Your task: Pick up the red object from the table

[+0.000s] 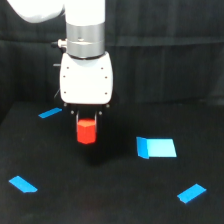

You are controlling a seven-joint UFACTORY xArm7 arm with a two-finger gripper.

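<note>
The red object (86, 131) is a small red-orange hexagonal block near the middle of the exterior view. Its top sits between the short dark fingers (76, 119) of my gripper (86, 121), which is shut on it under the white wrist housing. Most of the block hangs below the fingertips. It looks raised a little off the black table (110, 200), with a faint dark shadow beneath it. The arm comes straight down from the top of the view.
A light-blue rectangle (157, 147) lies on the table to the exterior view's right of the block. Blue tape strips lie at the left rear (50, 113), front left (23, 184) and front right (191, 193). A black backdrop closes off the rear.
</note>
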